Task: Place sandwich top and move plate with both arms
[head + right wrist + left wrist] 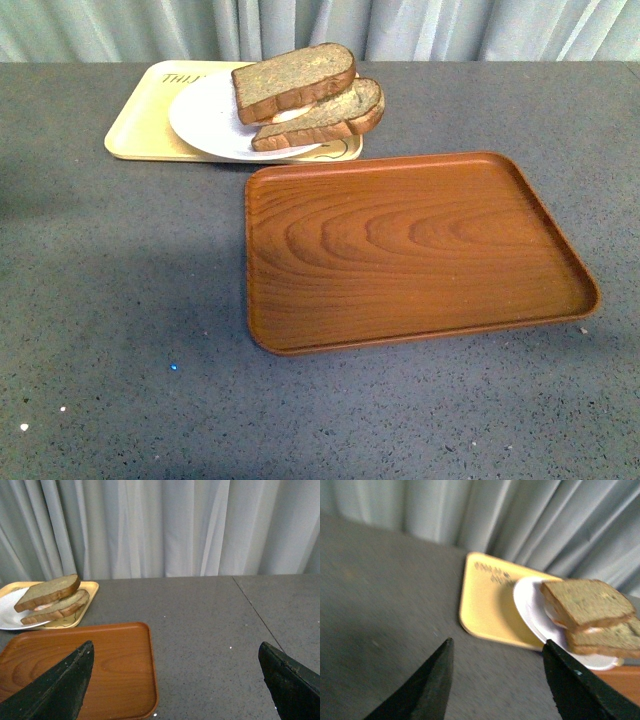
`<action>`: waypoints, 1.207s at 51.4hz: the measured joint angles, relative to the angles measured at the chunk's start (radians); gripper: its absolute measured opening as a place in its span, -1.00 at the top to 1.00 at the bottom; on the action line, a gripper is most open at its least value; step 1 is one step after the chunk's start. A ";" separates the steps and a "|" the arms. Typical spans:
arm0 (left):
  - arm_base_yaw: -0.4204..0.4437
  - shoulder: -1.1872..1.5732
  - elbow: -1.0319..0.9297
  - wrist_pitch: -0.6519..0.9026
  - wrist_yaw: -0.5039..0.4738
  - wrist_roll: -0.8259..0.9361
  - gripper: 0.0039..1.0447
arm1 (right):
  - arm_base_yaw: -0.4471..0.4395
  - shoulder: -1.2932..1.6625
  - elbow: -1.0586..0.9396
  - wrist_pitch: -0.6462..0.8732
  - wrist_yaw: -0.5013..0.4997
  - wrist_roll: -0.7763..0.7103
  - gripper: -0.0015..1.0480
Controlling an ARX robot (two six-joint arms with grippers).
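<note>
front view, bread: 2 slices. sandwich top [293, 78] lies tilted on the lower slice [325, 118], offset toward the left; pale filling shows between them.
front view, plate: 1, white plate [205, 122], carries both slices, sits on the yellow tray [140, 130] at the far left of the table [120, 300].
front view, trays: 2. yellow tray far left; wood-grain tray [410, 250] nearer and to the right, nothing on it, its far edge just beside the plate's near rim.
front view, arms: none in view.
left wrist view, tool: left tool [497, 680], 2 dark fingers apart, nothing between them, hanging over bare table [380, 590].
left wrist view, things: 1 plate [530, 610], 2 slices stacked, sandwich top [587, 602] uppermost, lower slice [605, 640] under it; 1 yellow tray [490, 605] with dark print near its far end; corner of wood-grain tray [620, 680]. Slightly blurred.
left wrist view, back: curtain [495, 515].
right wrist view, tool: right tool [175, 680], 2 dark fingers wide apart, holding nothing, above the wood-grain tray [115, 665] edge and table [210, 620].
right wrist view, things: 1 plate [10, 615], sandwich top [47, 591] on lower slice [60, 607], yellow tray [87, 592], all well apart from the tool.
right wrist view, back: curtain [160, 525].
</note>
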 joint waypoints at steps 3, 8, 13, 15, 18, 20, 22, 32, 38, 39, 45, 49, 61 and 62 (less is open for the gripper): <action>-0.011 -0.082 -0.063 0.055 -0.087 0.123 0.35 | 0.000 0.000 0.000 0.000 0.001 0.000 -0.82; -0.025 -0.201 -0.154 0.029 -0.119 0.199 0.72 | 0.000 0.000 0.000 0.000 0.000 0.000 -0.82; -0.034 -0.278 -0.198 -0.005 -0.127 0.220 0.99 | 0.000 0.000 0.000 0.000 0.000 0.000 -0.82; -0.038 -0.306 -0.212 -0.020 -0.131 0.227 0.98 | 0.000 0.000 0.000 0.000 0.000 0.000 -0.82; -0.068 -0.352 -0.232 -0.047 -0.180 0.231 0.98 | 0.000 0.000 0.000 0.000 0.001 0.000 -0.82; -0.085 -0.391 -0.248 -0.070 -0.187 0.233 0.98 | 0.000 0.000 0.000 0.000 0.000 0.000 -0.82; -0.095 -0.420 -0.258 -0.088 -0.187 0.235 0.98 | 0.000 0.000 0.000 0.000 0.000 0.000 -0.82; -0.103 -0.587 -0.309 -0.204 -0.194 0.240 0.98 | 0.000 0.000 0.000 0.000 0.000 0.000 -0.82; -0.103 -0.735 -0.316 -0.362 -0.194 0.242 0.98 | 0.000 0.000 0.000 0.000 0.000 0.000 -0.82; -0.103 -0.751 -0.316 -0.376 -0.194 0.242 0.98 | 0.000 0.000 0.000 0.000 0.000 0.000 -0.82; -0.103 -0.876 -0.323 -0.470 -0.194 0.243 0.98 | 0.000 0.000 0.000 0.000 0.000 0.000 -0.82; -0.103 -0.934 -0.332 -0.517 -0.193 0.243 0.98 | 0.000 0.000 0.000 0.000 0.000 0.000 -0.82; -0.103 -1.091 -0.356 -0.652 -0.193 0.243 0.98 | 0.000 0.000 0.000 0.000 0.000 0.000 -0.82; -0.103 -1.105 -0.356 -0.665 -0.194 0.243 0.98 | 0.000 0.000 0.000 0.000 0.000 0.000 -0.82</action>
